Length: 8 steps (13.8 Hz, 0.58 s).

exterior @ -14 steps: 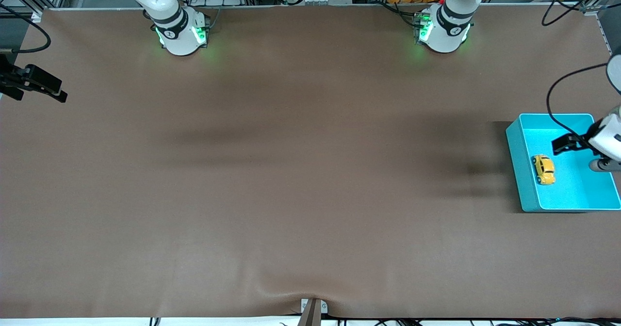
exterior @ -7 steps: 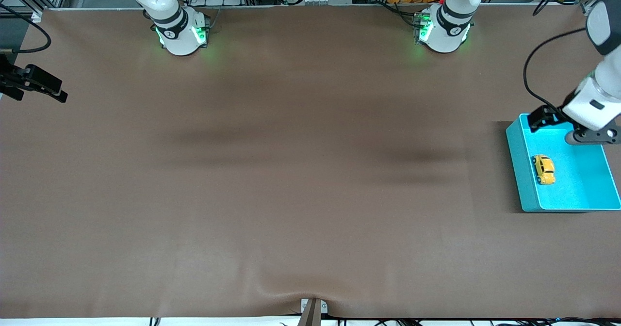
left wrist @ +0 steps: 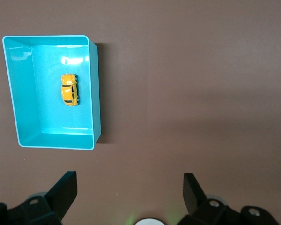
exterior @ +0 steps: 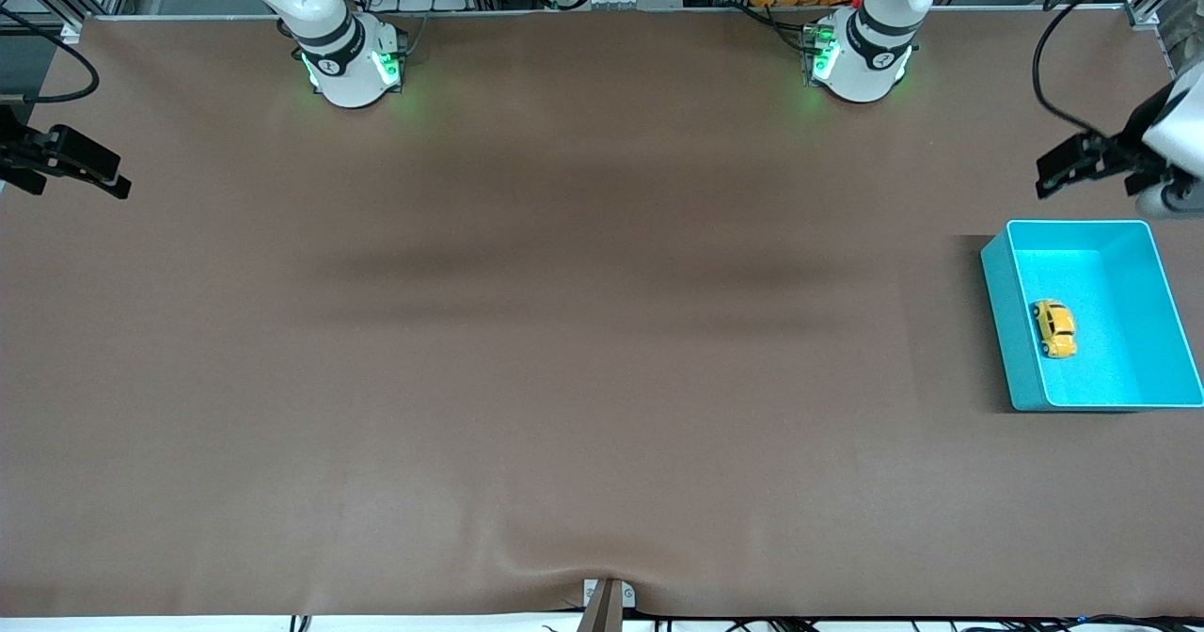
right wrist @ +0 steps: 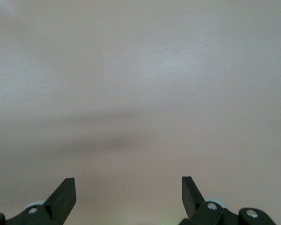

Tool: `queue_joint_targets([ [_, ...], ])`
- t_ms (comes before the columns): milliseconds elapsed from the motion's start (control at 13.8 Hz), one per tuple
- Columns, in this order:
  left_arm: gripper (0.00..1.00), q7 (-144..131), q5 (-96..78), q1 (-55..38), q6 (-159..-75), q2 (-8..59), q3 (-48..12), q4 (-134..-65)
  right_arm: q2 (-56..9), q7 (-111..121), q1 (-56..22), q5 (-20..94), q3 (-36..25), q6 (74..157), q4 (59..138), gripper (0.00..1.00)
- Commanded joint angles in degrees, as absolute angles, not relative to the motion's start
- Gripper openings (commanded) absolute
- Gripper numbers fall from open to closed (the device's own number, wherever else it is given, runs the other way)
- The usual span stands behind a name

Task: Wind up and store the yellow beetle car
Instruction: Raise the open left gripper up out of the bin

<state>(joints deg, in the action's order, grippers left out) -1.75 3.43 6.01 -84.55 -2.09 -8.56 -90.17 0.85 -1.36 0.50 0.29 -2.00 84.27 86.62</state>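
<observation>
Fingers on both grippers are spread wide, holding nothing. Left gripper point(exterior: 1082, 169) hangs over bare worktop point(exterior: 564, 331) near the teal bin point(exterior: 999, 293); right gripper point(exterior: 71, 166) waits at its own end. Yellow beetle car point(exterior: 1054, 328) sits inside the bin.

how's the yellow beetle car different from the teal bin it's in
The yellow beetle car is tiny; the teal bin is far larger and holds it. The car is rounded, yellow-orange with dark windows; the bin is a plain, open-topped rectangular box. The car lies inside, close to the wall toward the right arm's end; the bin sits on the table. Neither is held.
</observation>
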Motion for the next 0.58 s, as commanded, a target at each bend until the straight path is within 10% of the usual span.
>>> queue_joint_targets([
  [0,1.0,-2.11,2.37,5.1,-81.57,-1.93,-7.73,-88.07,1.93,-1.32,1.32,-0.35,-1.23,84.46,87.54,1.0],
  [507,1.0,-2.72,1.14,4.4,-78.49,-3.69,-6.51,-87.98,2.11,-1.32,1.32,-0.26,-1.23,84.29,87.45,1.0],
])
